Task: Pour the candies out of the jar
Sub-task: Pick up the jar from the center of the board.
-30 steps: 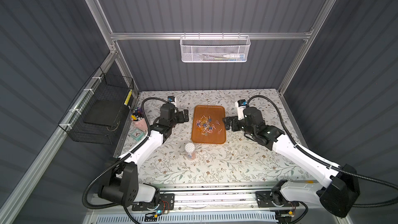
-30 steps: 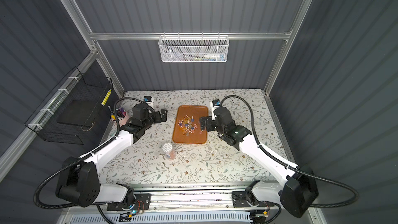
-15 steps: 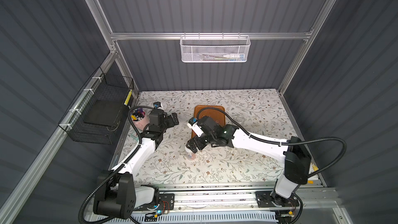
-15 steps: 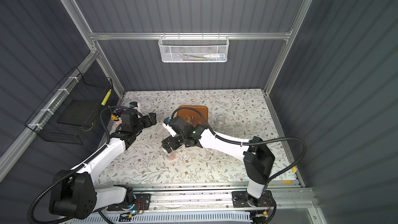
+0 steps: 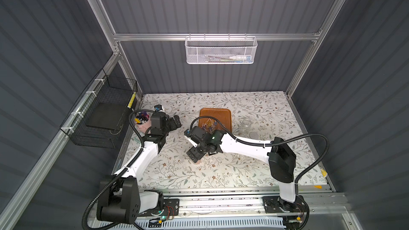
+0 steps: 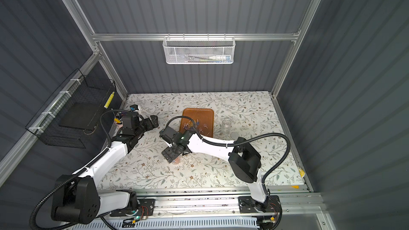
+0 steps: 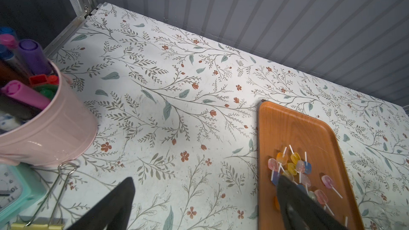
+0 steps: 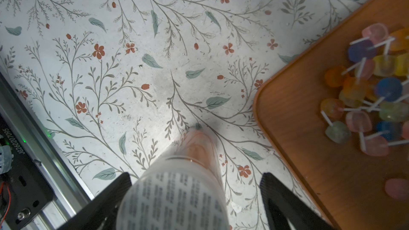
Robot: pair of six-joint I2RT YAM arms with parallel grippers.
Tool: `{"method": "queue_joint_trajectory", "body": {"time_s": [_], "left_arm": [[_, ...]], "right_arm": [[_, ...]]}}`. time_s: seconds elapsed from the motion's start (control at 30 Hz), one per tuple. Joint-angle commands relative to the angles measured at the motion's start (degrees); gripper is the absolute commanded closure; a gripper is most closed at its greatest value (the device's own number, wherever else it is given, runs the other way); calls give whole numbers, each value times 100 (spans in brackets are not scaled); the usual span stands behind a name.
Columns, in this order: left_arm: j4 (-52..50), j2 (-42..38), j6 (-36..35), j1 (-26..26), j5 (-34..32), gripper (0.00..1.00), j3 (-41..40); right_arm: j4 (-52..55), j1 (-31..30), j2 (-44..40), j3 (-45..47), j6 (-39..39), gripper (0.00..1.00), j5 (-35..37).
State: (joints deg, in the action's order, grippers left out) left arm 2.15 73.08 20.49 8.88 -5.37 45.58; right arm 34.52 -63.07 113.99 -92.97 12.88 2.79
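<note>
A: What moved?
B: The right arm. A second ago it sat at the right side of the orange-brown wooden tray (image 5: 215, 112). Now it has swung to table centre, nearer than the tray. The right gripper (image 8: 194, 177) is over the small translucent plastic jar with a white printed lid (image 8: 177, 198), one finger each side, closing in. A gap still shows on one side, so it isn't clamped and holds nothing.
A: Left?
B: The left gripper (image 7: 205, 181) pulled back left, toward the pink metal bucket of markers (image 7: 55, 129). Fingers are spread wide, empty.
A: Candies?
B: The tiny translucent lollipop candies (image 7: 294, 169), orange, pink and blue heads on white sticks, lie heaped on the tray as before. A clear glass jar (image 5: 245, 123) stands upright just right of the tray and looks empty.
A: Pour done, then?
B: For that jar I'd say yes. The small jar shows a pinkish tint low down; I can't tell the contents. If it's candy, next is finish the squeeze, lift, carry to the tray, tip. Risk: an off-centre close could topple it.
</note>
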Motion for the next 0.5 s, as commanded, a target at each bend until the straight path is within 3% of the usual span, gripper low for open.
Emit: {"method": "queue_joint_trajectory", "body": {"time_s": [0.0,0.47], "left_arm": [[-112,40,65,-43,52,0,70],[-166,49,-110,-45,91,0,51]], "right_arm": [[283,-56,172,-190,-14,12,173],[129,-31,-112,-68,89,45,-55]]}}
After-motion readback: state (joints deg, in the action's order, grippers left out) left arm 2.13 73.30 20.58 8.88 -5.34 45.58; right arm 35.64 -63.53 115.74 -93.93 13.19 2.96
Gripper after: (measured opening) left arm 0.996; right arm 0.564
